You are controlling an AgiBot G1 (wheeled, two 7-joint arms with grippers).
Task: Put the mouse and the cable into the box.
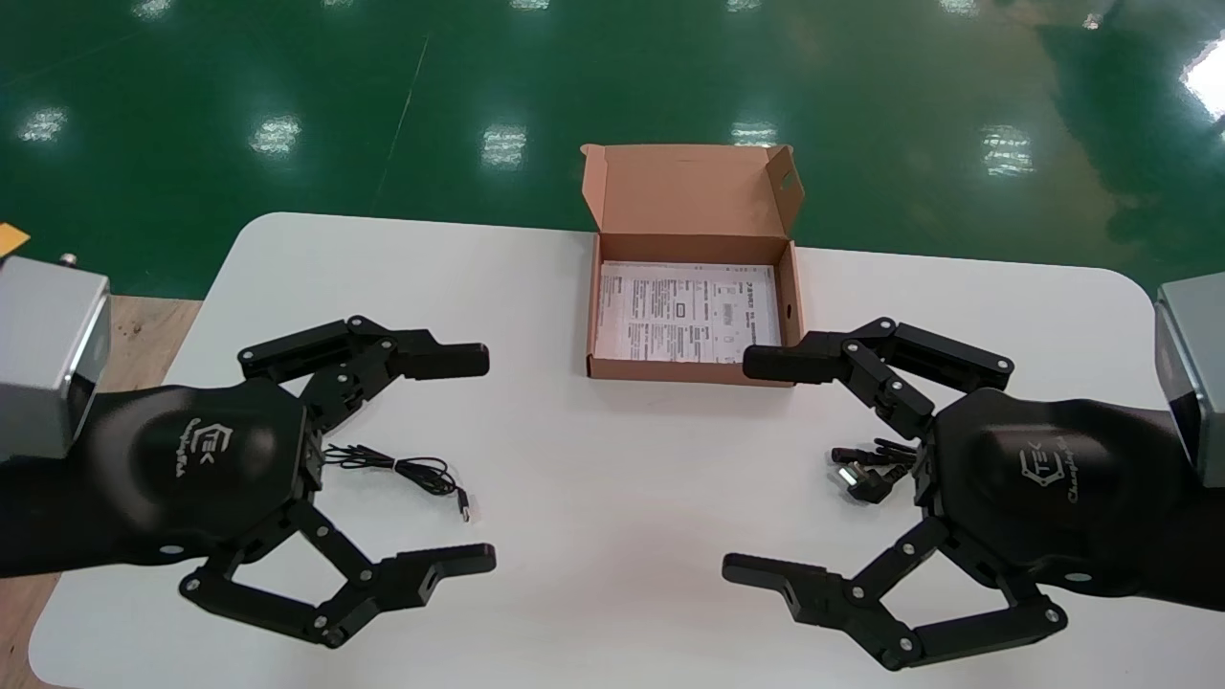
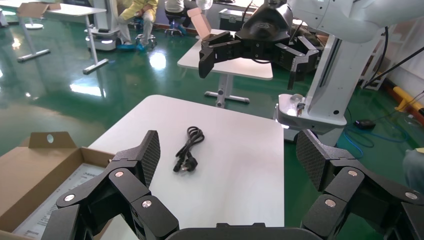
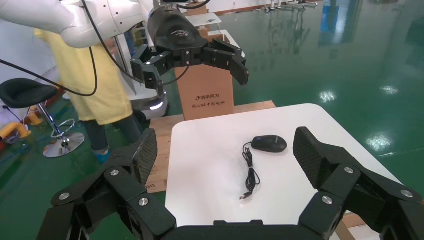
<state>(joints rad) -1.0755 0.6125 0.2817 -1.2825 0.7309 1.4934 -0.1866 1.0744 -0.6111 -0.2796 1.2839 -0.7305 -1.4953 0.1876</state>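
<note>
At the very start of the job, with no packing done yet. Far across the white surface (image 1: 593,498), an open brown cardboard box (image 1: 689,369) with lid up and only a printed paper sheet (image 1: 684,311) lying flat inside.

On the left, the black left gripper (image 1: 478,459), hovering well above the surface with fingers spread wide and holding nothing. Below its palm, hidden from the head view, the small black computer mouse (image 3: 269,143) — plain to see from the right wrist view, flat on the surface. Trailing out below the open fingers, its thin black cord (image 1: 412,467), ending in a little plug.

On the right, the black right gripper (image 1: 746,466), also spread wide and empty, above the thick black power cable (image 2: 189,149), bunched in a loose loop with the plug end poking out beside the wrist. Both things well apart from the box, one on each side.

Next, most likely: pick one side first. For the mouse, tip the left gripper to point down, bring its fingers over the mouse and lower it, close gently on the two sides of the mouse, lift, carry over the box wall and set down on the paper — minding the loose cord dragging behind. For the cable, pinch across the bunched part, not a single strand, to keep the loop from coming undone.
</note>
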